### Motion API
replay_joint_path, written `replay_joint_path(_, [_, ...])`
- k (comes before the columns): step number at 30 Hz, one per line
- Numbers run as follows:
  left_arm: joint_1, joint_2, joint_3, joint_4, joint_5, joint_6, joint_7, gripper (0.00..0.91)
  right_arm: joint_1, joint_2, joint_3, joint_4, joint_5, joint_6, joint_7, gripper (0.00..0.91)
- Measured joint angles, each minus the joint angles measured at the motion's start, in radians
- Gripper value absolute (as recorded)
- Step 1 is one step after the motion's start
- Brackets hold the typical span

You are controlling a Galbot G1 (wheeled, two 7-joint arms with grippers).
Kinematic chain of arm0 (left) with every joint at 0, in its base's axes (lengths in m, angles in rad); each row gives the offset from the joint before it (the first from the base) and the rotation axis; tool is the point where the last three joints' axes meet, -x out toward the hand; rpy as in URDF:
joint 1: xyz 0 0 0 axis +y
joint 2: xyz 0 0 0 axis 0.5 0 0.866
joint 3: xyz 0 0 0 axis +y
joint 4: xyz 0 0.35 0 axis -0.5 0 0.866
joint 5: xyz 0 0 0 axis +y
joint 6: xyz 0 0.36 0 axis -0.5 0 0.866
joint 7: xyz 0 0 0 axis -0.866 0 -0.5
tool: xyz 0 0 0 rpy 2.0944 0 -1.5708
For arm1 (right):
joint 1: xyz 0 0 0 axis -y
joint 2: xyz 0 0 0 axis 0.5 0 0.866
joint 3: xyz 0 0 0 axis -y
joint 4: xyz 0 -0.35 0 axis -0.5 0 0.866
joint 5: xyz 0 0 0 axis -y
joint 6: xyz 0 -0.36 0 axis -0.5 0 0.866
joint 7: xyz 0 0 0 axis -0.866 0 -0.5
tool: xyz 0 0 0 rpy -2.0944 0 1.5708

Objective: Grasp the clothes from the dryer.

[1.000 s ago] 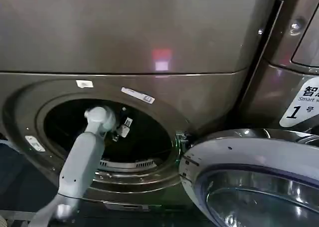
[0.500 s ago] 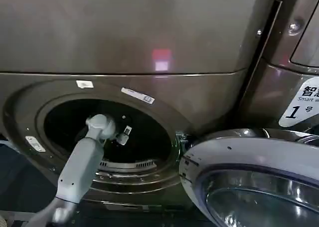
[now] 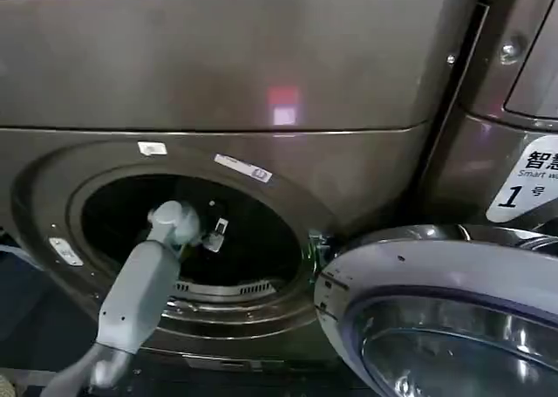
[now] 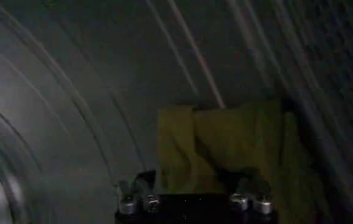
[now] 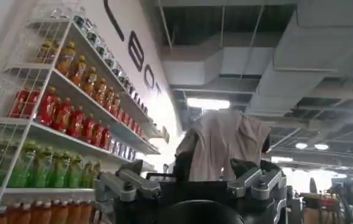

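A: What changed in the last second?

B: Your left gripper (image 4: 195, 204) has pushed a little deeper through the dryer (image 3: 261, 83) opening. Its fingers (image 4: 131, 201) stand spread, holding nothing; the yellow clothes (image 4: 237, 146) lie just ahead against the drum wall.

A: And the other?

B: Your right gripper (image 5: 192, 182) holds a beige cloth (image 5: 222, 143), raised away from the dryer.

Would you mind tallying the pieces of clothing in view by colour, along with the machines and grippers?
Yellow cloth in the drum, ahead of the left gripper: 1
Beige cloth at the right gripper: 1
Dryer with open door: 1
Neighbouring machine: 1
Grippers: 2
Total: 6
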Motion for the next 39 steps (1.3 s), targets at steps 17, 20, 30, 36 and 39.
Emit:
replay_joint_path(17, [-0.016, -0.019, -0.040, 0.029, -0.062, 0.076, -0.054, 0.000, -0.001, 0.015, -0.005, 0.044, 0.036, -0.050, -0.045, 0.907])
replay_joint_path(20, [-0.012, -0.025, -0.059, 0.010, -0.099, 0.093, -0.094, 0.000, 0.002, 0.020, -0.010, 0.048, 0.038, -0.051, -0.047, 0.907])
replay_joint_path(30, [-0.023, -0.068, -0.111, -0.078, -0.287, 0.220, -0.387, 0.000, 0.005, 0.025, -0.030, 0.073, 0.060, -0.058, -0.036, 0.907])
replay_joint_path(36, [-0.015, -0.107, -0.125, -0.119, -0.380, 0.340, -0.593, 0.000, 0.011, 0.033, -0.036, 0.087, 0.088, -0.048, -0.037, 0.907])
replay_joint_path(39, [-0.021, -0.129, -0.129, -0.124, -0.428, 0.399, -0.701, 0.000, 0.012, 0.037, -0.035, 0.098, 0.101, -0.048, -0.039, 0.907])
